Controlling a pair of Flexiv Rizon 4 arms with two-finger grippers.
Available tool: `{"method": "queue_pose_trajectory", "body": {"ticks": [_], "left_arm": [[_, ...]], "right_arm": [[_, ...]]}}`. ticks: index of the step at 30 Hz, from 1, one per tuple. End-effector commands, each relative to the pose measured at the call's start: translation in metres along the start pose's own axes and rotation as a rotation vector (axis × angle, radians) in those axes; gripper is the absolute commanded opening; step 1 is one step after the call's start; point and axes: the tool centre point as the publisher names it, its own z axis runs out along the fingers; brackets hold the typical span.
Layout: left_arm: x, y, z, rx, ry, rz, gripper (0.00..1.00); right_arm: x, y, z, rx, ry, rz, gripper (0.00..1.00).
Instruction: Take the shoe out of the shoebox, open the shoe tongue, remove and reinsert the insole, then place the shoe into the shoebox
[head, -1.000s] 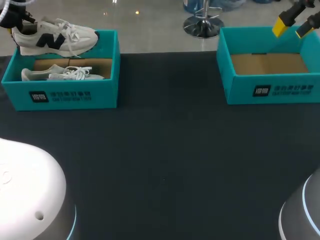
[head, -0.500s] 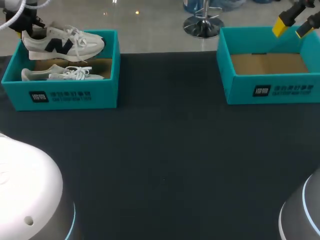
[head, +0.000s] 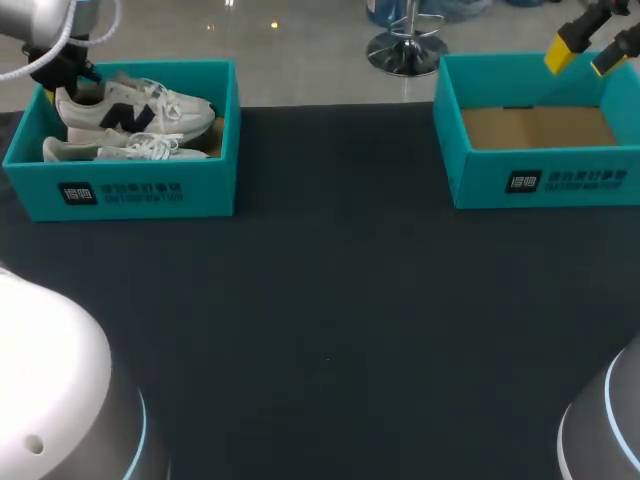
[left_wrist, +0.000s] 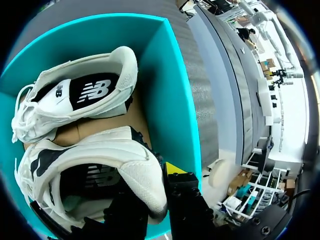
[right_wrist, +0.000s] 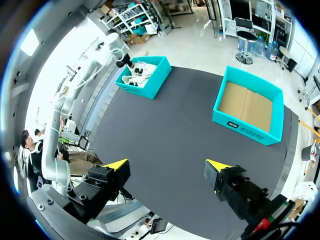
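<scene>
Shoe (head: 140, 105) heel grasped by left fingers (left_wrist: 176, 168) inside left shoebox (head: 130, 190), second shoe (head: 120, 150) beside it; right fingers (right_wrist: 116, 164) released, well apart from empty shoebox (head: 540, 182).

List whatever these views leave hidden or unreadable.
- Head view: the lying sneaker hides the sole of the held sneaker; contact with the shoebox floor unclear.
- Left wrist view: the held sneaker's heel covers one fingertip of the left gripper.
- Head view: the top edge cuts off the right gripper.
</scene>
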Motion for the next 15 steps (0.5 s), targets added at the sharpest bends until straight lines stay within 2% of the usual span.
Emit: {"method": "queue_pose_trajectory", "body": {"ticks": [1,13,14,15], "left_arm": [[-0.001,0.009,0.014,0.024,-0.004,-0.002,0.00],[0.003,0.014,0.025,0.050,0.029,-0.004,0.00],[0.003,0.014,0.023,0.044,0.037,0.001,0.35],[0.002,0.014,0.022,0.038,0.040,0.005,0.56]], "right_arm": [[0.000,0.002,0.000,0.004,-0.001,0.002,1.00],[0.000,0.002,0.000,0.004,-0.001,0.002,1.00],[0.000,0.002,0.000,0.004,-0.001,0.002,1.00],[0.000,0.002,0.000,0.004,-0.001,0.002,1.00]]}}
